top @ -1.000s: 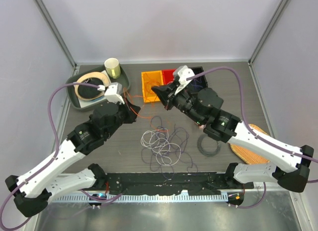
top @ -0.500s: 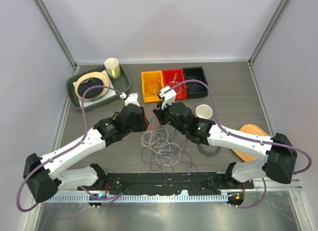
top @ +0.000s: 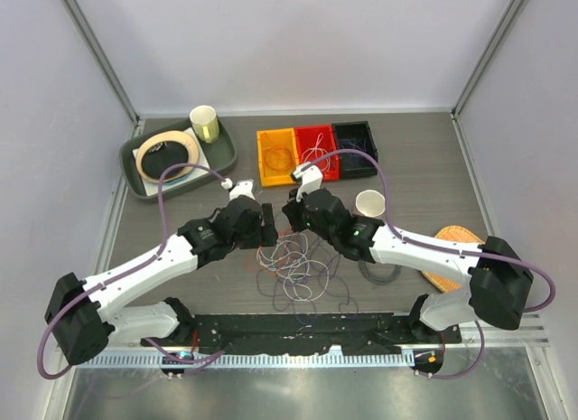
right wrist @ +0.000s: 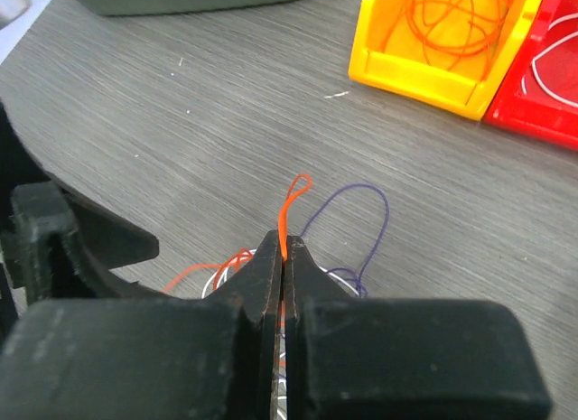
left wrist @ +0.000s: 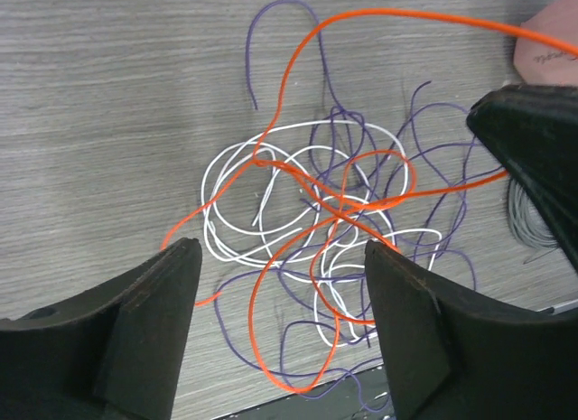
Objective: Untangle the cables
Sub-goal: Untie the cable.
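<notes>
At the centre of the table [top: 424, 172], the cables [top: 296, 262] lie in one tangle of white, orange and purple loops, directly below the two grippers. The left gripper [left wrist: 280, 334] is spread wide above the tangle, with nothing gripped between its fingers. The right gripper [right wrist: 284, 257] is pressed closed on one orange cable [right wrist: 291, 199], and a small bend of it stands above the fingertips. Behind the tangle stand a yellow bin [right wrist: 424, 72] containing orange loops, a red bin [right wrist: 533, 113] containing white wire, and a black bin [top: 361, 170]. A pale pink surface [left wrist: 546, 45] shows at the upper right corner of the left wrist view, too little of it to tell whether it carries any writing.
</notes>
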You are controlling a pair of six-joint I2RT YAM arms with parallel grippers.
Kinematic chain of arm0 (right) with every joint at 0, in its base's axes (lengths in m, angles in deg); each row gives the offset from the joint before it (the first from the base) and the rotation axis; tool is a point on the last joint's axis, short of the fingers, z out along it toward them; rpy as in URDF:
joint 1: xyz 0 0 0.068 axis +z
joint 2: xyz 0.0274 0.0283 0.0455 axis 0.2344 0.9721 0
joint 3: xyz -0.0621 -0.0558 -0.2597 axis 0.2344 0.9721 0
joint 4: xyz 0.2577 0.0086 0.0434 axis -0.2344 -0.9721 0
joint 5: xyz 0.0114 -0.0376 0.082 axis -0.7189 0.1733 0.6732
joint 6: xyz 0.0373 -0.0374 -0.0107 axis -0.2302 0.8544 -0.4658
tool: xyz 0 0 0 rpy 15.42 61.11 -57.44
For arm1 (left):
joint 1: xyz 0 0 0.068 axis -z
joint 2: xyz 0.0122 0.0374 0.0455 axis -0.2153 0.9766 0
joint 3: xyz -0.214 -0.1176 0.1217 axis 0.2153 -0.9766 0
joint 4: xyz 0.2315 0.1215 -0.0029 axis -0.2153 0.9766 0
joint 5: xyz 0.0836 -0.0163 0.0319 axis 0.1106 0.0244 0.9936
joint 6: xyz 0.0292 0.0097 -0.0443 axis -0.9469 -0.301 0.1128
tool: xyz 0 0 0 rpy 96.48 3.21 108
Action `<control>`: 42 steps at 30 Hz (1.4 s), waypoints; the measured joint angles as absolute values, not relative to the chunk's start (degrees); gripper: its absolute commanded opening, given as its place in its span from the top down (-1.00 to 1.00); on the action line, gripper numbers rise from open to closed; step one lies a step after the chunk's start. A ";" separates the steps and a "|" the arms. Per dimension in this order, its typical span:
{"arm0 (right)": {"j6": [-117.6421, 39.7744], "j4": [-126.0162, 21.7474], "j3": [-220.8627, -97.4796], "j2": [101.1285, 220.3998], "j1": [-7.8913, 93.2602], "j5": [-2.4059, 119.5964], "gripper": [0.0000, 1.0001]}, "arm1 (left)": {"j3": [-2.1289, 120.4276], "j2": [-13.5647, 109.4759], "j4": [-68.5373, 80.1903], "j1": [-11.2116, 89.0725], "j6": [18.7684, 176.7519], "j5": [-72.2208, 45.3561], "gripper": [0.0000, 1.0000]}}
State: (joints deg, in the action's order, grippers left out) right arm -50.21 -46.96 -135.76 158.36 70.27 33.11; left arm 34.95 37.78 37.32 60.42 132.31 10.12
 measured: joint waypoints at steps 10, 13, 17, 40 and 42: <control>-53.53 -46.81 -134.65 159.34 68.80 36.06 0.99 | 30.38 37.69 34.48 60.40 130.87 8.19 -1.00; -53.83 -46.81 -134.63 159.58 68.67 36.74 0.99 | 29.09 38.39 31.55 60.40 129.42 6.27 -1.00; -54.53 -46.74 -134.63 159.60 68.30 37.72 0.99 | 29.07 41.56 29.16 60.40 128.83 4.87 -0.91; -56.33 -45.58 -134.61 160.74 67.82 42.55 0.99 | 23.27 38.00 34.30 60.40 134.10 2.62 0.63; -56.33 -45.54 -134.50 160.74 67.82 42.55 0.99 | 22.66 37.78 34.24 60.40 134.06 1.79 0.67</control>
State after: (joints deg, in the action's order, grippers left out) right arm -56.33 -45.54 -134.50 160.74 67.82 42.55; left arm 22.66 37.78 34.24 60.40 134.06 1.79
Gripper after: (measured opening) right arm 0.039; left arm 0.195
